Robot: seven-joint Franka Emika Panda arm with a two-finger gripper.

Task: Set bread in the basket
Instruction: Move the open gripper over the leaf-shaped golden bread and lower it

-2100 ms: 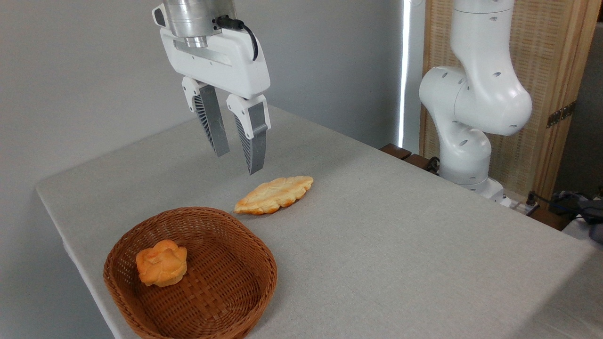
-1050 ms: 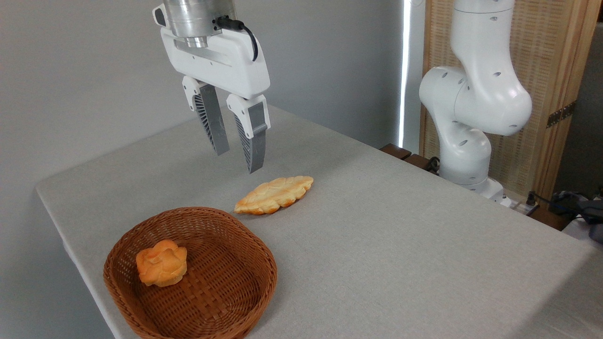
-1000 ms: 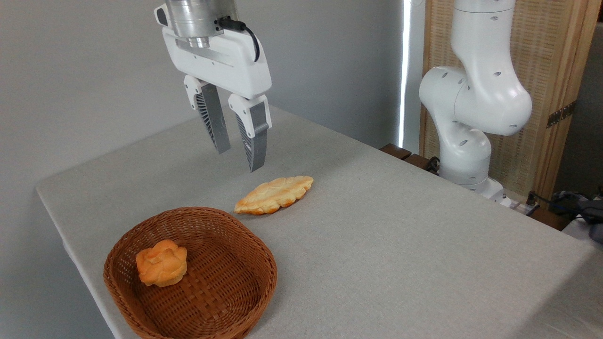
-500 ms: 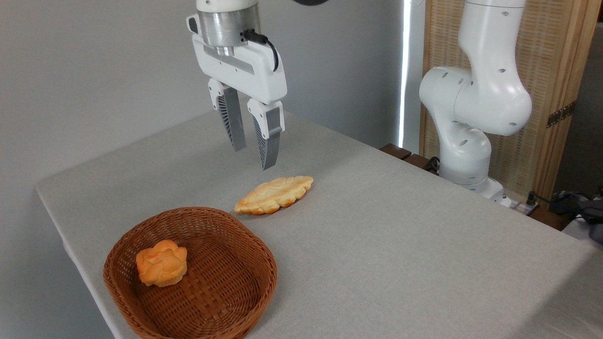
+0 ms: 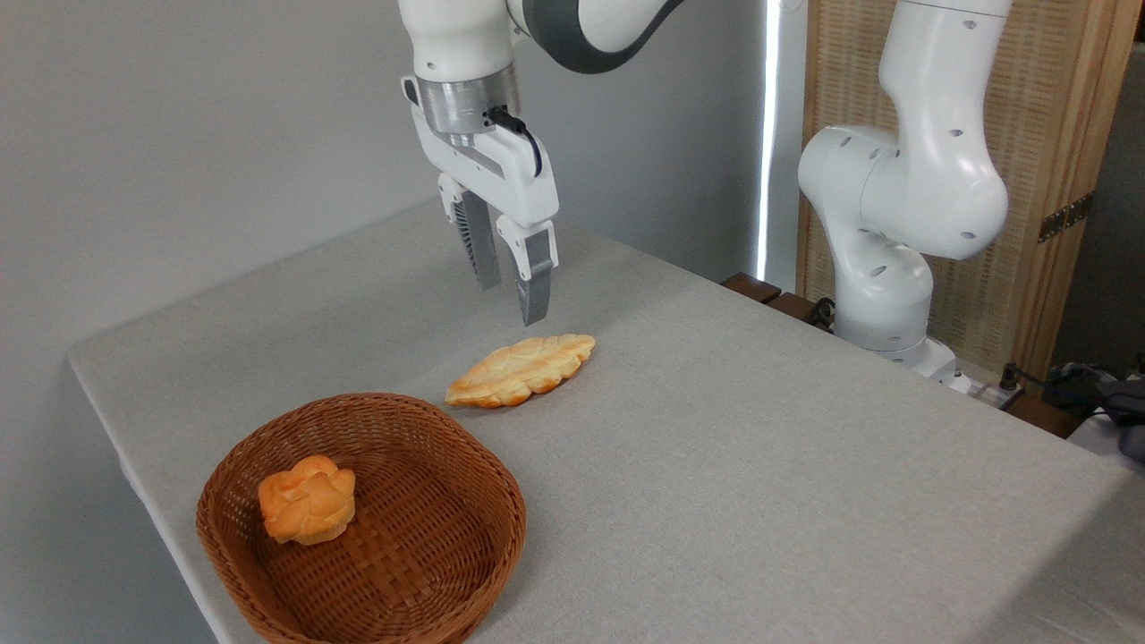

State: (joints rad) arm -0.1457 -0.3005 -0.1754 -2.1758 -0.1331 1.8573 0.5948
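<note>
Basket (image 5: 501,487): nearest the camera, at the front left of the counter; shallow brown wicker with a thick braided rim, sitting upright close to the counter's left edge.
Bun (image 5: 307,498): small round orange knotted roll lying inside the basket, toward its left side, on the woven floor.
Counter (image 5: 760,465): wide surface under a pale grey cloth; its right half is bare.
Bread (image 5: 521,368): long flat braided loaf, pale golden with browner edges, lying flat on the counter just behind and to the right of the basket; a narrow strip of cloth separates its near left tip from the rim, so it is outside the basket. Its long axis runs from lower left to upper right.
Pincer (image 5: 511,300): hangs in the air above the bread's far side, pointing down, not touching the loaf. Its two grey fingers (image 5: 535,284) are spread fully open, and nothing is held between them.
Wrist: white housing with a metal collar and a black cable looping along its side, directly above the pincer.
Arm (image 5: 903,188): white jointed body standing at the far right edge of the counter, its base behind the cloth.
Backdrop: plain grey wall behind the counter; a wood-framed woven panel (image 5: 1047,134) behind the arm at right.
</note>
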